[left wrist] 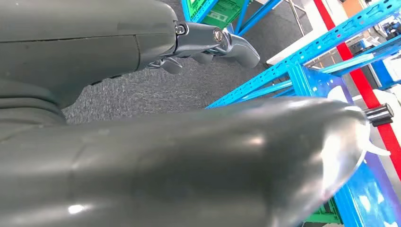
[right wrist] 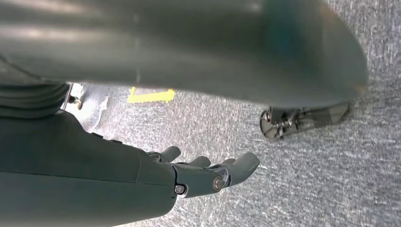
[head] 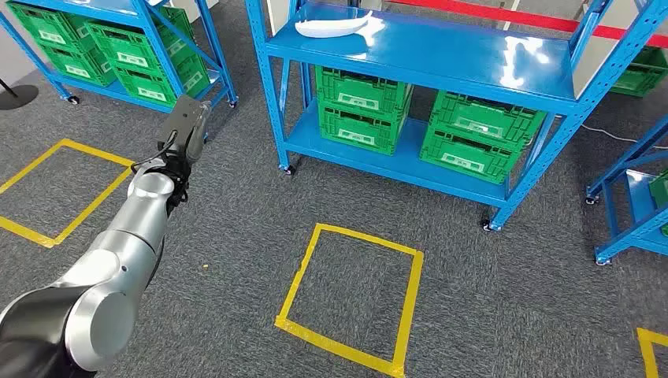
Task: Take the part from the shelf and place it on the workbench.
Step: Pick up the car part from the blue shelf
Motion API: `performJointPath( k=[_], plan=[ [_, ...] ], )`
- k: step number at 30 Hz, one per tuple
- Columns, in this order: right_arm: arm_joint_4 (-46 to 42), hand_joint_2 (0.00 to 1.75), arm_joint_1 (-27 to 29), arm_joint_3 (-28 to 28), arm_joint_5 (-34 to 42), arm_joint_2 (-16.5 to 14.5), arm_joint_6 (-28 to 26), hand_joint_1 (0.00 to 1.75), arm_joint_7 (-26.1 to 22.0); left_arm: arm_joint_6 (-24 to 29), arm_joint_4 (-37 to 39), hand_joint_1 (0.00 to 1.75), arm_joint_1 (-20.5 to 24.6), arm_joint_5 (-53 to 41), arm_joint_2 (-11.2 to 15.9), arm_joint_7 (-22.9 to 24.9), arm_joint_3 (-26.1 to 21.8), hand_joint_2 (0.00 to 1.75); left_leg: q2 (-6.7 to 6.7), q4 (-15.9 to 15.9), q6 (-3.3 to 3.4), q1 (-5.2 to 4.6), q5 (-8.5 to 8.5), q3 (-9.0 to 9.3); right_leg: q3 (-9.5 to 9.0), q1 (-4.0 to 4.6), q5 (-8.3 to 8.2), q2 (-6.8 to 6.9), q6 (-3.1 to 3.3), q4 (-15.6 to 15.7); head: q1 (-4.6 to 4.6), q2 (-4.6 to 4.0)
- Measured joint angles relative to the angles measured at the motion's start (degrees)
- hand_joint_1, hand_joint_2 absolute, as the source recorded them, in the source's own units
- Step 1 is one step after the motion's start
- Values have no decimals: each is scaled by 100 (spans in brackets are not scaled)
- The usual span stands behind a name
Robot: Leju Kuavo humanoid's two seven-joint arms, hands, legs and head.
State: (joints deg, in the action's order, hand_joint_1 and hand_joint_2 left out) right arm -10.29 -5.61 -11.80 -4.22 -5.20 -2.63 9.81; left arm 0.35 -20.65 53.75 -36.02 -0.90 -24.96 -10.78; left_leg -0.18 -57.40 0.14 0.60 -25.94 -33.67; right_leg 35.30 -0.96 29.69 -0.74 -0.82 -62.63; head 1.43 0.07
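Silver-armed, the left hand [head: 183, 130] hangs left of the blue shelf [head: 425, 55], fingers [left wrist: 208, 40] loosely apart, holding nothing. The white part [head: 335, 28] lies on its top board. The right hand [right wrist: 208, 175] is likewise spread and empty above grey carpet [right wrist: 331, 170].

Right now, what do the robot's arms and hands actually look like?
The left arm is shiny silver, rounded segments, with black cables near the wrist. Its robot hand is dark grey and boxy. The right robot hand has a grey cover, thick thumb and metal screws on darker fingers.
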Motion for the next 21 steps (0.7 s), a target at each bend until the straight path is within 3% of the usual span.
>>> performJointPath(
  k=[2, 4, 5, 6, 8, 9, 11, 15, 17, 19, 20, 21],
  plan=[
    [1, 0, -2, -4, 0, 0, 1, 0, -2, 0, 1, 0, -5, 24, 5, -11, 16, 0, 10, -3, 28, -8, -22, 18, 258, -1, 161, 9, -11, -445, -4, 0],
    [2, 0, 8, -10, -1, 0, 1, 0, -4, -5, 2, 0, -32, 102, 10, -47, 81, 0, 18, -14, 65, -23, -72, 53, 708, 0, 342, 21, -27, -1151, -9, 0],
    [2, 0, 18, -12, -3, 1, 1, 0, -5, -8, 1, 0, -55, 154, 10, -75, 126, 0, 14, -25, 69, -29, -105, 79, 829, 0, 284, 23, -28, -1265, -9, 0],
    [2, 0, 26, -13, -5, 2, 1, 0, -8, -11, -5, 0, -72, 218, 9, -111, 181, 0, 9, -40, 64, -32, -144, 112, 826, 1, 109, 25, -22, -1135, -10, 0],
    [2, 0, 30, -13, -17, 9, 2, 0, -12, -15, -33, 0, -90, 337, 9, -187, 283, 0, 3, -76, 37, -33, -243, 193, 555, 4, -370, 43, 14, -398, -10, 0],
    [3, 0, 27, -13, -25, 13, 3, 0, -10, -24, -54, 0, -88, 397, 10, -227, 340, 0, 2, -99, 13, -44, -294, 219, 390, 16, -501, 56, 40, -40, -10, 0],
    [4, 0, 18, -13, -39, 17, 6, 0, 3, -77, -118, 0, -94, 519, 10, -317, 466, 0, -3, -109, -40, -65, -362, 243, 219, 41, -524, 73, 97, 294, -6, 0],
    [3, 0, 8, -13, -44, 15, 8, 0, 31, -238, -389, 0, -153, 776, -33, -446, 748, 0, -8, -209, -170, -58, -472, 241, 68, 16, -424, 66, 227, 385, 10, 0],
    [2, 0, 0, -13, -43, 17, 8, 0, 24, -321, -529, 0, -189, 917, -49, -485, 897, 0, -5, -797, -229, -35, -658, -69, -68, -10, -352, 62, 280, 429, 27, 0],
    [3, 0, 4, -14, -42, 18, 8, 0, 16, -411, -675, 0, -284, 1085, -59, -496, 1074, 0, -4, -1560, -276, -6, -804, -596, -201, -22, -241, 44, 286, 433, 31, 0],
    [3, 0, 16, -15, -39, 17, 8, 0, 13, -457, -758, 0, -350, 1167, -64, -496, 1168, 0, -4, -1745, -291, 8, -740, -792, -281, -31, -176, 33, 275, 433, 32, 0],
    [4, 0, 29, -15, -37, 17, 8, 0, 10, -497, -845, 0, -410, 1239, -69, -494, 1264, 0, -3, -1697, -300, 19, -547, -881, -371, -43, -106, 23, 258, 432, 32, 0]
  ],
)
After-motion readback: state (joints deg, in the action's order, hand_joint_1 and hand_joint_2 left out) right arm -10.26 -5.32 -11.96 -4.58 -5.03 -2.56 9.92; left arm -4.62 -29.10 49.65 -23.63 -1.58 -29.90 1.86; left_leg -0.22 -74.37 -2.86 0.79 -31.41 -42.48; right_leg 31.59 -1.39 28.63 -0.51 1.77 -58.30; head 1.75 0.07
